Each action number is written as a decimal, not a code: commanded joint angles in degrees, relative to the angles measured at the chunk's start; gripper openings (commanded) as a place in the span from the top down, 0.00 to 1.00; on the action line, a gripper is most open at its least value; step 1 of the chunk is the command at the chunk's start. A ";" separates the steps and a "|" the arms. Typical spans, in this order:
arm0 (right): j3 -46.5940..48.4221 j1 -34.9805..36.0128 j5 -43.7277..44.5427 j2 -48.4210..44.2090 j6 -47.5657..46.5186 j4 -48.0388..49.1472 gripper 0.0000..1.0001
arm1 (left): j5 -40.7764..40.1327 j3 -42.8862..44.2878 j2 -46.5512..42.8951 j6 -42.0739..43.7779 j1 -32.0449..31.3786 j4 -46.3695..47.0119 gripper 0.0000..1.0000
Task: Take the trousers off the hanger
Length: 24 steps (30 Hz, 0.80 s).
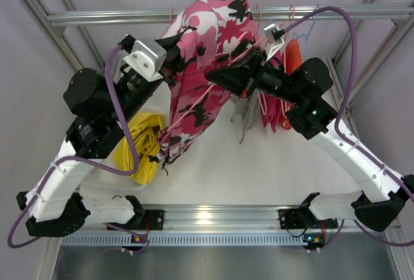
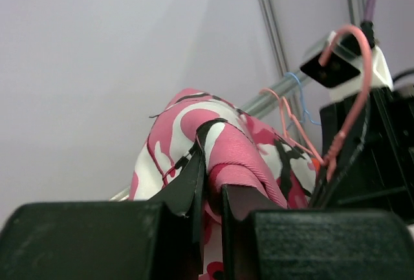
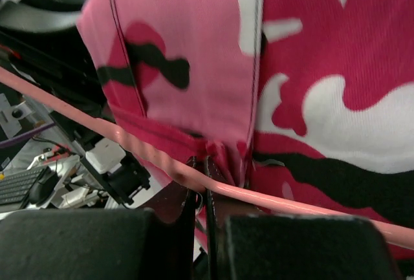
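Right wrist: hanger [image 3: 97,125] across patterned trousers [image 3: 323,66]

The patterned trousers [image 1: 207,66] are matt, finely ribbed cloth; the yellow trousers [image 1: 145,145] look smooth and soft. The pink hanger [image 3: 97,128] has a glossy, plastic-looking coat. My left gripper [image 2: 208,196] is matt black plastic. The rail [image 1: 116,16] is brushed metal.

Pink-white-black patterned trousers [image 1: 200,60] aloft on pink hanger [image 1: 194,102], yellow pair [image 1: 145,147] below-left

Robotics lab test cell: aluminium profile frame [image 1: 129,16], plain white tabletop [image 1: 259,176], purple cabling [image 1: 353,60], keyboard [image 3: 22,186] nearby.
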 commanded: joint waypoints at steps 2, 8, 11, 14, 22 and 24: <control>-3.27 0.87 -0.78 -1.72 -1.84 4.55 1.00 | -1.53 14.47 2.94 6.04 0.04 10.62 1.00; -8.36 0.87 -0.43 -3.21 -1.76 4.46 1.00 | -0.39 29.42 9.80 8.77 0.04 11.23 1.00; -10.73 0.87 -0.34 -3.56 -2.28 4.46 1.00 | 0.66 31.01 10.51 9.73 0.04 13.69 1.00; -13.37 0.87 -0.25 -3.56 -3.07 4.28 1.00 | 0.23 31.10 10.95 11.84 0.04 16.77 1.00; -20.14 0.96 -0.07 -4.09 -3.86 5.16 1.00 | 2.25 32.77 11.91 24.57 0.04 23.98 1.00; -21.38 1.22 0.10 -4.35 -4.39 4.99 1.00 | 3.21 33.38 12.18 28.95 0.04 26.00 1.00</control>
